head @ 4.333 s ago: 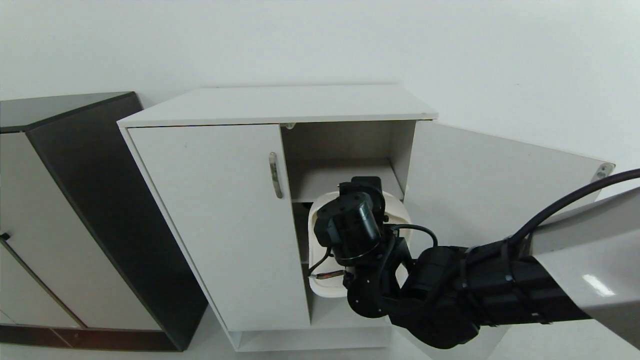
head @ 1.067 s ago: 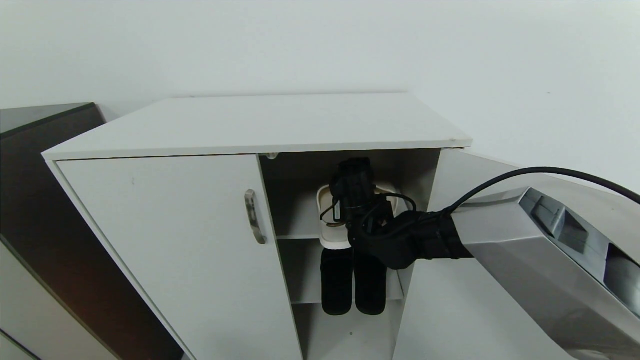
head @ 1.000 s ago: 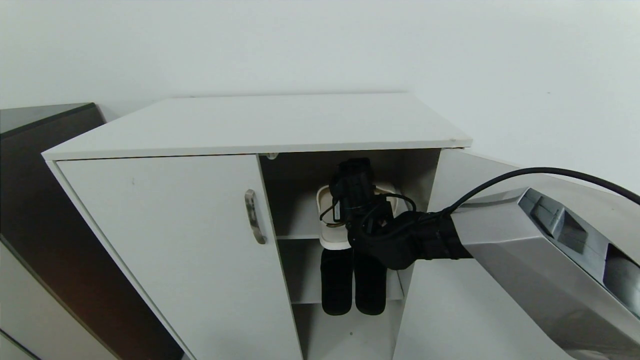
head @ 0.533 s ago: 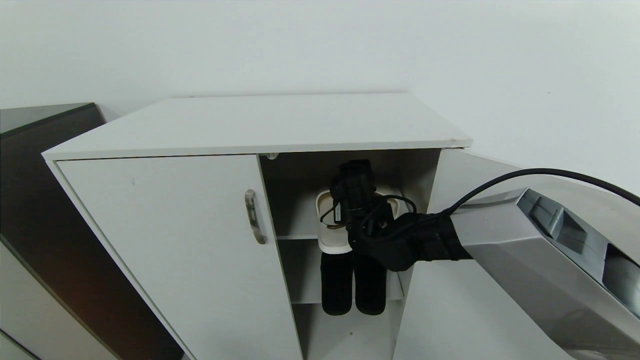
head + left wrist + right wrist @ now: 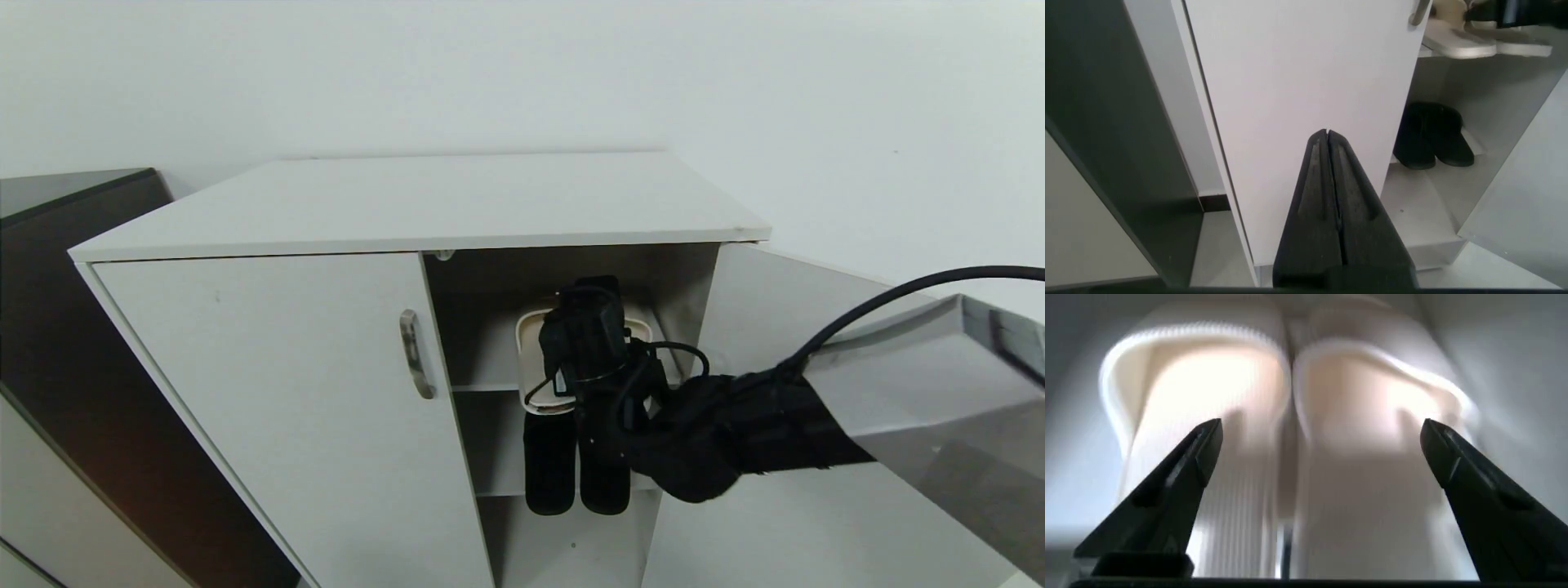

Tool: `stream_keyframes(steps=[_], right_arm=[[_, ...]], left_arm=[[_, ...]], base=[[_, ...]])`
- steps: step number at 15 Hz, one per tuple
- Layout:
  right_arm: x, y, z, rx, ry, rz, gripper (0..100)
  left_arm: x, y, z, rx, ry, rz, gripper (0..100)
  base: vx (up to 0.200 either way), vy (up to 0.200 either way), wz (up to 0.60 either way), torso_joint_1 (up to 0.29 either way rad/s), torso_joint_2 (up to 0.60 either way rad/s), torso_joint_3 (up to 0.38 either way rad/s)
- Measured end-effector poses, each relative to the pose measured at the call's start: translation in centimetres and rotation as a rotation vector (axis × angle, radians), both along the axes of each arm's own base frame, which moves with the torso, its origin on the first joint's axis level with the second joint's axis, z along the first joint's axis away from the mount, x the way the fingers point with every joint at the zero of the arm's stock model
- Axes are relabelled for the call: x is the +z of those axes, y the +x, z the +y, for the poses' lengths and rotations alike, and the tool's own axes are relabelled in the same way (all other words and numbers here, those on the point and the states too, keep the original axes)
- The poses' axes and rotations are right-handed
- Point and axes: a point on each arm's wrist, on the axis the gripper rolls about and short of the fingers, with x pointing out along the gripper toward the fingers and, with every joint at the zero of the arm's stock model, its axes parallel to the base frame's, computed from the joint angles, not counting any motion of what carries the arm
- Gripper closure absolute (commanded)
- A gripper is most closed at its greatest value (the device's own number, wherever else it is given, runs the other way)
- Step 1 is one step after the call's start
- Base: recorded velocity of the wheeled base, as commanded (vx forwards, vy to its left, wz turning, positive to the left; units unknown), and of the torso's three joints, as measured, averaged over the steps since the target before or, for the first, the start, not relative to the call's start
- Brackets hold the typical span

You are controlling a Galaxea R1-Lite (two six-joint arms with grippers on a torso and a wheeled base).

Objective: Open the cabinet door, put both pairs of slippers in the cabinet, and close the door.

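Note:
The white cabinet has its right door swung open and its left door shut. A pair of white slippers lies on the upper shelf, heels at the shelf's front edge. A pair of black slippers lies on the shelf below. My right gripper hovers just in front of the white slippers; in the right wrist view this gripper is wide open, holding nothing. My left gripper is shut, facing the closed left door, with the black slippers off to one side.
The left door carries a metal handle. A dark cabinet stands a gap away from the white cabinet's left side. The open door stands out on the right, beside my right arm. The bottom compartment holds nothing.
The white slippers went from in front of the opening onto the upper shelf as the head camera came closer. In the last half second my right arm drew back and lower; the slippers stayed.

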Motion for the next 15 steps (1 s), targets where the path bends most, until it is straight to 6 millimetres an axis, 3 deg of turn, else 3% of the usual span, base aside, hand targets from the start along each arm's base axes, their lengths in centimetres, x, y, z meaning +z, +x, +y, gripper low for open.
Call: stream_keyframes(steps=[3,6,10,15], right_arm=[[0.8,-4.4,-1.7,0.062,0.022,-0.015,100],[1.7,-6.6,-3.3,0.146,0.047,-0.014,100],[2.0,-7.3,-4.2,0.153,0.041,-0.013,100],[1.8,-7.0,-4.7,0.176,0.041,-0.031,100]], left_arm=[[0.0,0.0,0.0,0.0,0.0,0.0,100],[0.0,0.0,0.0,0.0,0.0,0.0,100],[0.0,0.0,0.0,0.0,0.001,0.0,100],[0.0,0.0,0.0,0.0,0.001,0.0,100]], base=[[0.0,0.0,0.0,0.0,0.0,0.0],[0.0,0.0,0.0,0.0,0.0,0.0],[0.0,0.0,0.0,0.0,0.0,0.0],[-0.2,0.0,0.0,0.007,0.0,0.002]])
